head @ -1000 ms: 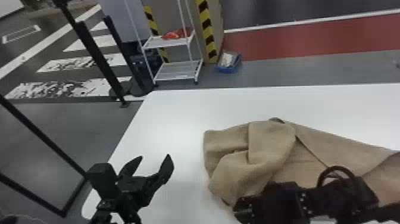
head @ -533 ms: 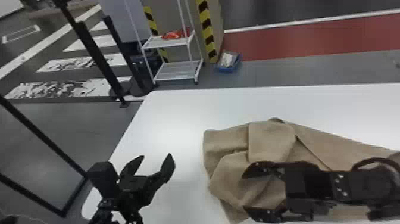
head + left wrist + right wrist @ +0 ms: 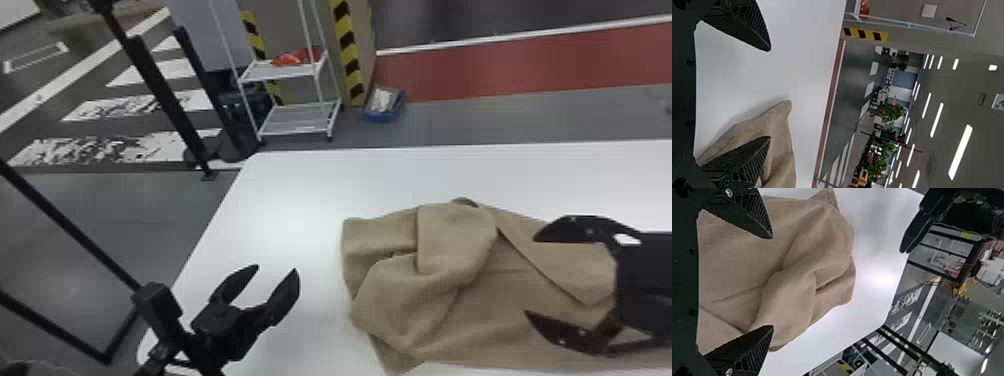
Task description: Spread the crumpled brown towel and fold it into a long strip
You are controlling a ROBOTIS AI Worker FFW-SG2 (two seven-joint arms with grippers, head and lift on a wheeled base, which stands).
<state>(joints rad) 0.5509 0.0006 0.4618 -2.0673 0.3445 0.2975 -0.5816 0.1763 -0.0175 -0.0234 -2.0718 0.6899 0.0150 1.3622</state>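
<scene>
At the right edge of the head view, the two black fingers of the right gripper (image 3: 531, 276) stand wide apart above the brown towel (image 3: 445, 265), with nothing pinched between them; whether they touch the cloth I cannot tell. The left gripper (image 3: 276, 268), lower left of centre, also has its fingers well parted, apart from the towel. The cloth lies rumpled from the lower centre to the lower right, its bunched folds toward the left, on the white table (image 3: 290, 200). Beyond, at upper centre, stand a white rack (image 3: 295, 131) and a blue bin (image 3: 382, 117).
</scene>
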